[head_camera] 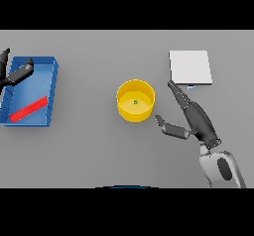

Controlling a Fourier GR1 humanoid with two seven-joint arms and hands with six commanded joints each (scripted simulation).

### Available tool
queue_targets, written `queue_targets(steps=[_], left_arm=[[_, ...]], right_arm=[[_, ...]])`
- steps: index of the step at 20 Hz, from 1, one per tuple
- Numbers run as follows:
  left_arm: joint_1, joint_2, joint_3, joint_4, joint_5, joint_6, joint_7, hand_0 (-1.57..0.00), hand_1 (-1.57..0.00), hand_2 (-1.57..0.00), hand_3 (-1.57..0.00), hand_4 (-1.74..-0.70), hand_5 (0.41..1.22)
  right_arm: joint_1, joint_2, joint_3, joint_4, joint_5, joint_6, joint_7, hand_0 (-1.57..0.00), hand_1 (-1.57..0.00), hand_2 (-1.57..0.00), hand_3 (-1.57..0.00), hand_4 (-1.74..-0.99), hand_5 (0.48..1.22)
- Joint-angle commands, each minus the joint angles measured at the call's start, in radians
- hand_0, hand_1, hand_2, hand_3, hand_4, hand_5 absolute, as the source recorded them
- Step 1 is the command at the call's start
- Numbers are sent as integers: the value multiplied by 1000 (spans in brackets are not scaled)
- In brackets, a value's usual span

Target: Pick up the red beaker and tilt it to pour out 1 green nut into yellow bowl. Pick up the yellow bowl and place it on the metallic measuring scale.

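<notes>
From the head view we see the yellow bowl (135, 106) standing upright at the centre of the grey bench (89, 146), one green nut (135, 102) lying inside it. Just right of it hovers the right robot hand (189, 117) — fingers straight, thumb spread toward the bowl, holding nothing. The metallic measuring scale (190, 67) sits at upper right. At far left, the red beaker (29, 109) lies on its side in a blue tray (53, 81) — the left robot hand (14, 74) spread above it.
</notes>
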Motion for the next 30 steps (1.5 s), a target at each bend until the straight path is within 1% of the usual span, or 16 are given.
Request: queue_targets(steps=[1,3,5,6,7,9,11,12,15,18,20,22,24,25,26,30], left_arm=[[3,3,-1,-7,-2,2,-1,-8,-6,-6,-6,-792,709],[2,2,-1,-8,3,-1,2,-5,-3,-4,-3,-795,709],[-3,-5,1,21,2,-7,-6,-3,-2,-2,-2,-795,708],[1,1,-2,8,-1,-3,-6,-2,-1,-1,-1,-793,712],[-9,-4,1,20,3,-9,-7,-1,-1,-1,-1,-793,716],[-2,-5,0,8,6,-7,-17,0,0,0,0,-795,721],[-10,-10,-7,4,-1,-4,-9,0,0,0,0,-797,723],[-7,-7,-9,1,-1,-6,-8,0,0,0,0,-798,723],[3,-1,-9,2,-4,-2,-11,1,1,1,1,-797,718],[-14,-2,-4,16,-1,-12,-13,1,1,1,1,-794,717],[-17,-10,-5,32,-3,-12,-18,1,1,1,1,-794,723],[-30,-11,-6,41,-3,-28,-23,1,1,1,1,-795,729],[-37,-15,-9,48,-9,-29,-25,1,1,1,1,-796,733],[-40,-9,-6,44,-6,-34,-22,1,1,1,1,-795,734],[-32,-2,-3,37,-1,-32,-21,1,1,1,1,-797,734],[-23,-7,-4,38,-3,-25,-28,1,1,1,1,-799,738]], right_arm=[[-28,-28,14,-2,36,17,27,1,1,1,1,-1268,691],[-91,-82,58,20,117,53,41,1,1,1,1,-1282,677],[-166,-116,110,55,193,84,37,1,1,1,1,-1278,669],[-212,-139,128,76,220,111,37,1,1,1,1,-1276,668],[-243,-147,150,87,242,130,32,1,1,1,1,-1276,666],[-286,-171,178,113,259,173,-3,1,1,1,1,-1269,662],[-335,-163,207,162,278,197,-5,1,1,1,1,-1273,656],[-347,-167,220,164,281,216,-17,1,1,1,1,-1274,656],[-416,-171,256,229,306,257,-33,1,1,1,1,-1277,677],[-477,-156,285,292,313,291,-58,1,1,1,1,-1255,686],[-499,-142,306,341,319,303,-76,1,1,1,1,-1246,686],[-514,-139,320,366,320,319,-98,1,1,1,1,-1243,682],[-534,-131,338,400,332,339,-90,1,1,1,1,-1260,679],[-531,-132,351,405,341,340,-100,1,1,1,1,-1270,678],[-546,-123,356,433,344,348,-92,1,1,1,1,-1281,674],[-573,-117,377,461,354,379,-92,1,1,1,1,-1303,674]])
